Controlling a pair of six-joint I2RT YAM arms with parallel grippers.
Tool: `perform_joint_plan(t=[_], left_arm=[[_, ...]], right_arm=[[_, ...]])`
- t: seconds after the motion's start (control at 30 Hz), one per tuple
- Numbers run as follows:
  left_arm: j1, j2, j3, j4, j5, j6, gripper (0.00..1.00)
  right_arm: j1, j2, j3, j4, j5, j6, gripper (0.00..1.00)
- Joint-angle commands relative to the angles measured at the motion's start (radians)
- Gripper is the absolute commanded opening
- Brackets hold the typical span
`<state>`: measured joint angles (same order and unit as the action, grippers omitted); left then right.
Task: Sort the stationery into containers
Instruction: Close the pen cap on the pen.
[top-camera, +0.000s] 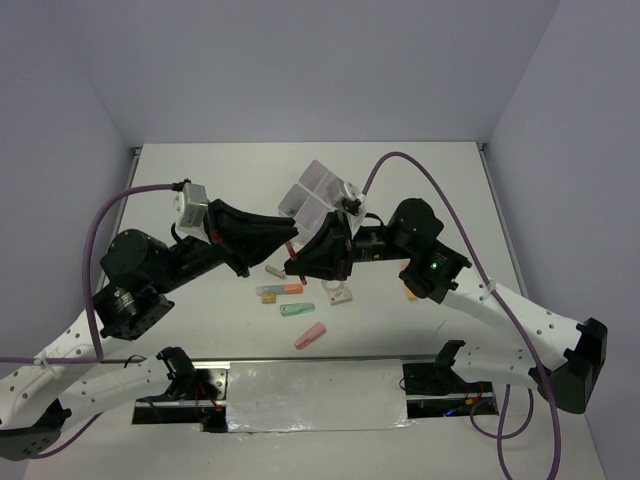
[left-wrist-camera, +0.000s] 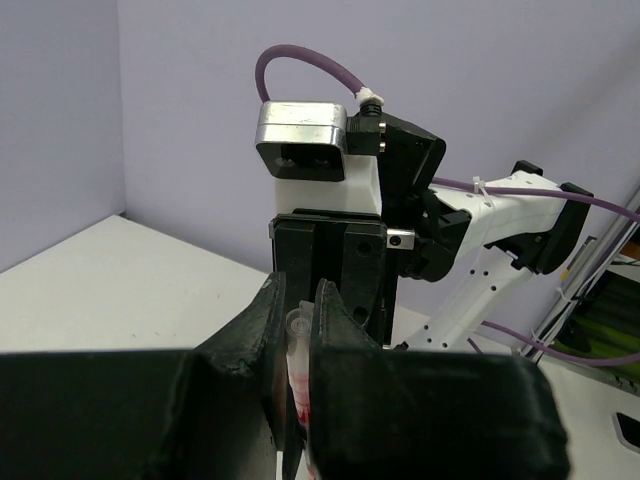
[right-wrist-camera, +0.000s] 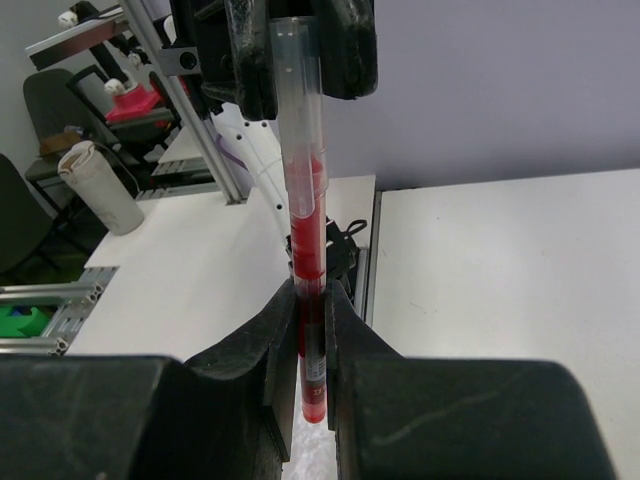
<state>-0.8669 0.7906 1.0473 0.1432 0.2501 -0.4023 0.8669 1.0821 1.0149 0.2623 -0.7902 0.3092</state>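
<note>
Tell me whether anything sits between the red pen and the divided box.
No loose item does. The red pen is clamped by both the left gripper and the right gripper, just on the near side of the box. Only the right arm's wrist camera overhangs the box's right side.

**Counts by kind.** Two arms are meeting over the bench (top-camera: 200, 170): one left arm (top-camera: 165, 265) and one right arm (top-camera: 500, 305), each carrying one set of jaws. One red pen (right-wrist-camera: 308, 250) is being pinched between both sets of jaws. One translucent divided box (top-camera: 316, 182) is standing just beyond the jaws. Three stubby markers are lying on the near side of the jaws: one orange marker (top-camera: 285, 290), one green marker (top-camera: 297, 309) and one pink marker (top-camera: 311, 336). One small tan piece (top-camera: 275, 270) is lying just beneath the left jaws. One small clear piece (top-camera: 340, 294), seemingly a tape roll, is resting beneath the right jaws. One further orange item (top-camera: 410, 294) is showing to the right of the jaws, half hidden, and its kind cannot be told.
</note>
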Motion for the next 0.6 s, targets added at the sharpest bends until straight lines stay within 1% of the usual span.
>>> perform_joint_plan(t=[0.0, 0.13, 0.17, 0.2, 0.27, 0.43, 0.5, 0.57], left_arm=[[-0.004, 0.032, -0.061, -0.129, 0.043, -0.013, 0.00], [-0.004, 0.039, -0.058, -0.140, 0.038, 0.003, 0.00], [-0.004, 0.042, -0.055, -0.184, 0.037, 0.013, 0.00], [-0.004, 0.044, -0.055, -0.197, 0.025, 0.029, 0.00], [-0.004, 0.044, -0.070, -0.220, 0.017, 0.040, 0.00], [0.002, 0.055, -0.110, -0.203, 0.066, 0.030, 0.00], [0.005, 0.061, -0.124, -0.203, 0.063, 0.023, 0.00], [0.011, 0.053, -0.147, -0.180, 0.096, 0.010, 0.00]], right_arm=[[-0.016, -0.011, 0.114, 0.180, 0.034, 0.013, 0.00], [-0.019, 0.001, 0.171, 0.132, 0.025, -0.008, 0.00], [-0.017, 0.010, 0.181, 0.129, 0.014, -0.016, 0.00], [-0.020, 0.013, 0.192, 0.097, 0.014, -0.021, 0.00], [-0.025, 0.009, 0.201, 0.091, 0.019, -0.024, 0.00], [-0.051, 0.010, 0.206, 0.103, 0.012, -0.004, 0.00], [-0.054, 0.009, 0.214, 0.097, 0.009, -0.007, 0.00], [-0.057, 0.009, 0.229, 0.083, 0.008, -0.030, 0.00]])
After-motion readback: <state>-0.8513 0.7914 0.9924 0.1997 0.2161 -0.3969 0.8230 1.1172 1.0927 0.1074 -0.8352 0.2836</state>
